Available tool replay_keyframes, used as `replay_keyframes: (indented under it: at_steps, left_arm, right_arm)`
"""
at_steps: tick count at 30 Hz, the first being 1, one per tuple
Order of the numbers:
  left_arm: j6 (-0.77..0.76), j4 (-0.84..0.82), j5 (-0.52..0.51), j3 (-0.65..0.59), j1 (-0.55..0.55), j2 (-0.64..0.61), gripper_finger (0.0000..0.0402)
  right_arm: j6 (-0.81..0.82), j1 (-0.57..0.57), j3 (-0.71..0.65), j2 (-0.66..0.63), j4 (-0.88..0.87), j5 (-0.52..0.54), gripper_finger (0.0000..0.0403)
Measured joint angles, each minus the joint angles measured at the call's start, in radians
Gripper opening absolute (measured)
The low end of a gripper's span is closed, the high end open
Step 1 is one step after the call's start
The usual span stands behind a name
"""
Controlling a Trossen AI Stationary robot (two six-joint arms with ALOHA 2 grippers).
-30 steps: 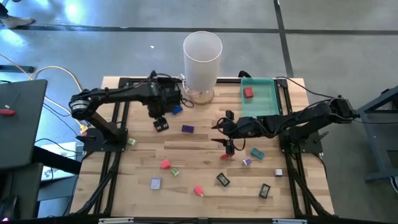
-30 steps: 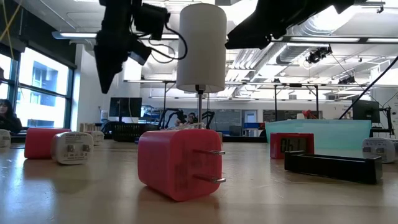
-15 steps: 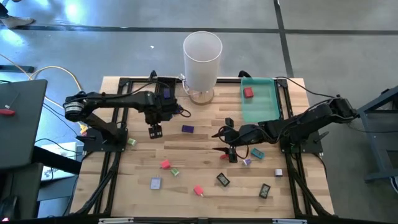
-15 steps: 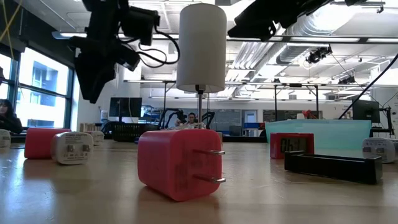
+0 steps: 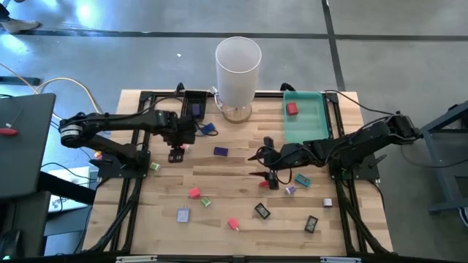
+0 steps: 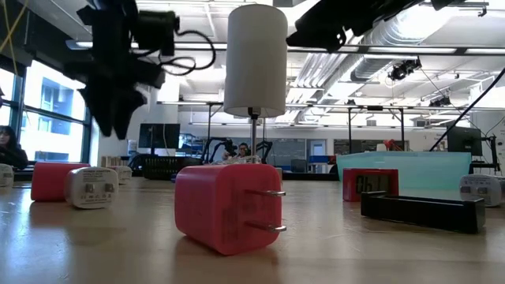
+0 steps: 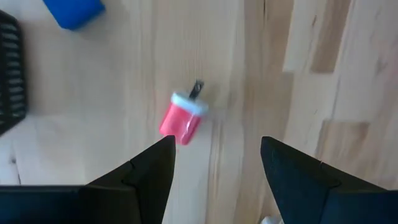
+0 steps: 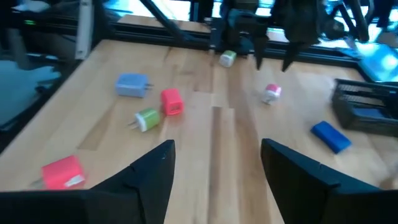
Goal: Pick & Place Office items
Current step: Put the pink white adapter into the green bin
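From above: left gripper (image 5: 176,154) hangs over the table's left half, just beside a small pink piece (image 5: 186,145) and near a blue block (image 5: 208,130). Right gripper (image 5: 266,174) sits mid-table, fingers apart, empty. Items lie scattered on the wood: purple block (image 5: 221,152), red block (image 5: 194,193), grey block (image 5: 183,215), pink block (image 5: 233,223), two black pieces (image 5: 262,211) toward the front edge. One red piece (image 5: 292,109) lies in the green tray (image 5: 316,126). White cylinder (image 5: 238,64) stands at the back.

At table height: red plug block (image 6: 219,207) in front, prongs pointing right; left gripper (image 6: 113,110) hangs clear of the surface; black piece (image 6: 422,211) at right.

Left wrist: fingers (image 7: 146,174) apart, nothing between them; pink piece (image 7: 182,120) lies on the wood just ahead, blue block (image 7: 73,12) farther off.

Right wrist: fingers (image 8: 152,171) apart, empty; ahead lie a grey block (image 8: 132,85), red block (image 8: 171,101), green plug (image 8: 146,119), blue block (image 8: 331,135).
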Motion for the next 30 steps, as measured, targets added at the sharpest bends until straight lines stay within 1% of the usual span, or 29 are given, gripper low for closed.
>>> replay_keyframes:
  at_steps: [6,8,10,14,18,23,30]
  left_arm:
    - [0.012,0.011,0.000,-0.057,0.048,0.000,0.0230]
    - [0.008,0.030,0.000,-0.066,0.064,0.000,0.0230]
    - [0.003,0.071,0.000,-0.076,0.081,0.000,0.0230]
    - [0.056,0.128,0.000,-0.101,0.114,0.001,0.0230]
    - [0.007,0.148,0.000,-0.109,0.133,0.001,0.0230]
    - [-0.008,0.165,0.002,-0.109,0.138,0.001,0.0229]
    - [-0.011,0.170,0.097,-0.109,0.138,0.001,0.0229]
  right_arm:
    - [-0.010,0.000,0.000,0.000,-0.001,-0.122,0.0227]
    - [-0.028,0.000,0.000,0.000,-0.001,-0.145,0.0227]
    - [-0.040,0.000,0.000,0.000,-0.001,-0.148,0.0227]
    - [-0.056,-0.001,0.000,0.000,-0.001,-0.147,0.0227]
    - [-0.056,-0.001,0.000,0.000,-0.004,-0.145,0.0227]
    - [-0.081,-0.001,0.000,0.000,-0.009,-0.146,0.0227]
    - [-0.078,-0.001,0.000,0.000,-0.022,-0.146,0.0227]
